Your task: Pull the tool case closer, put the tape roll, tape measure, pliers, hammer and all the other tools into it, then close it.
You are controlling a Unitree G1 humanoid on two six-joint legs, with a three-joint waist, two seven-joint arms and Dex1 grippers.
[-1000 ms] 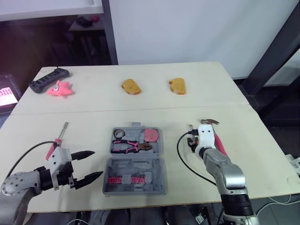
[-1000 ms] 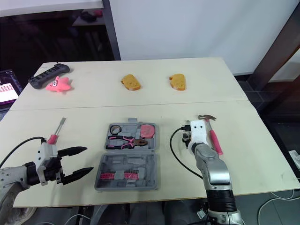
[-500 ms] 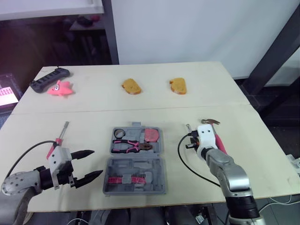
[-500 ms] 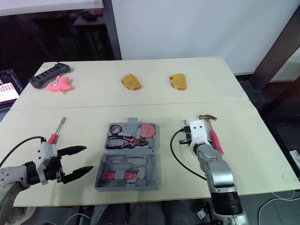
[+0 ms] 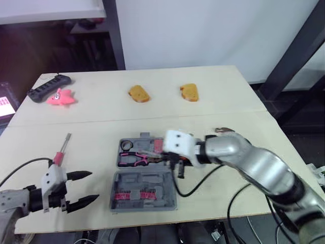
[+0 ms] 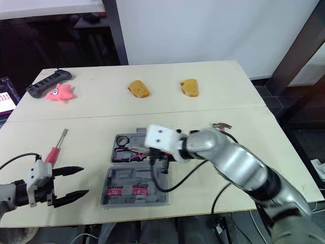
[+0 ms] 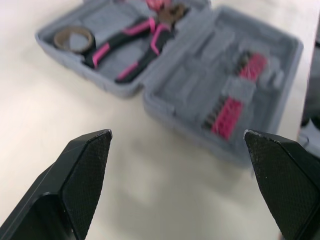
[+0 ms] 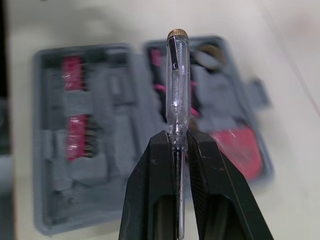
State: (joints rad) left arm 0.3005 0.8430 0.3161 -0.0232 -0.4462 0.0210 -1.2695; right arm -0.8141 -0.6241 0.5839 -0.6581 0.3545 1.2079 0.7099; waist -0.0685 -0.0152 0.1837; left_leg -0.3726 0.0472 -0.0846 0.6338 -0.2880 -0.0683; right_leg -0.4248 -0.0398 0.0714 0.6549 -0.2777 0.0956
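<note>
The grey tool case lies open at the table's front middle. Its far half holds the tape roll, the pink-and-black pliers and a pink tape measure, partly hidden by my right wrist. My right gripper hangs over the case's right side, shut on a clear-handled tester screwdriver. The hammer's head peeks out behind that arm. A pink-handled screwdriver lies left of the case. My left gripper sits open and holding nothing, near the front edge just below it.
Along the far side of the table lie a black power strip, a pink toy and two bread slices. A black cable loops from my right wrist across the table beside the case.
My right arm has swung left from beside the hammer to above the open case, carrying the clear screwdriver. The camera has shifted slightly. The left gripper stays open in about the same place.
</note>
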